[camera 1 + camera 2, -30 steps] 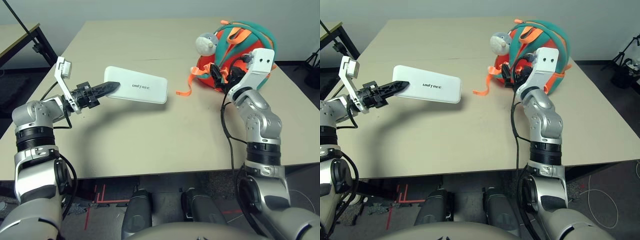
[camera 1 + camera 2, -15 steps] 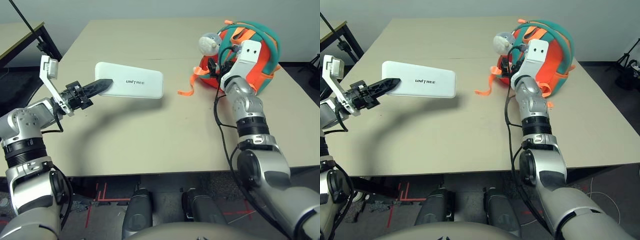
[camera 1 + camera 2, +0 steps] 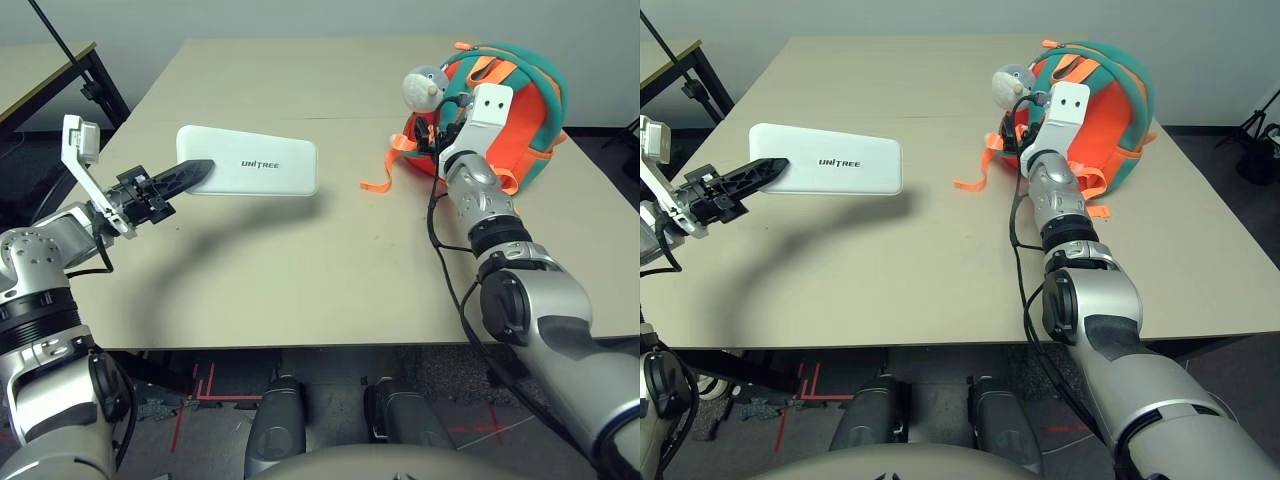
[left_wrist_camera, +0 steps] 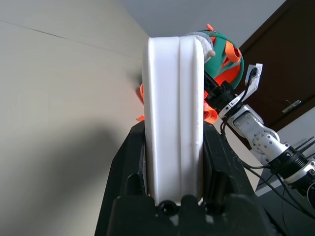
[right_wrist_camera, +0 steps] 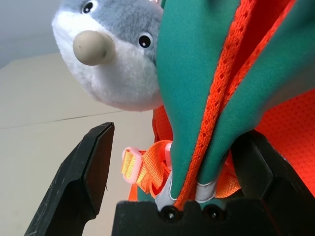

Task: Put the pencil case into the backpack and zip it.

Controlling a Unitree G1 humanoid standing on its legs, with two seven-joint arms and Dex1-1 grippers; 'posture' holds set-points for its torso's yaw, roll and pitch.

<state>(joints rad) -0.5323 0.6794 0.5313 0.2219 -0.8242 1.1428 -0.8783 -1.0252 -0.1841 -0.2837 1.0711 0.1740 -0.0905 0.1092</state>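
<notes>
one hand (image 4: 174,132) grips the white case (image 3: 247,162)

"How many bags do you see?"
"One backpack (image 3: 520,120). It has one fluffy animal head (image 5: 110,54) on it."
"How many eyes does the head have?"
"Two eyes, and one nose (image 5: 93,47)."
"And white cases?"
"Just one pencil case (image 3: 250,162)."
"How many tables?"
"Two! One big table (image 3: 300,270) and one other table (image 3: 40,70)."

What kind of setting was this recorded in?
Probably a robotics lab or test room: a large bare-topped table, red tape marks on the floor, and what looks like a tripod off to the right.
</notes>
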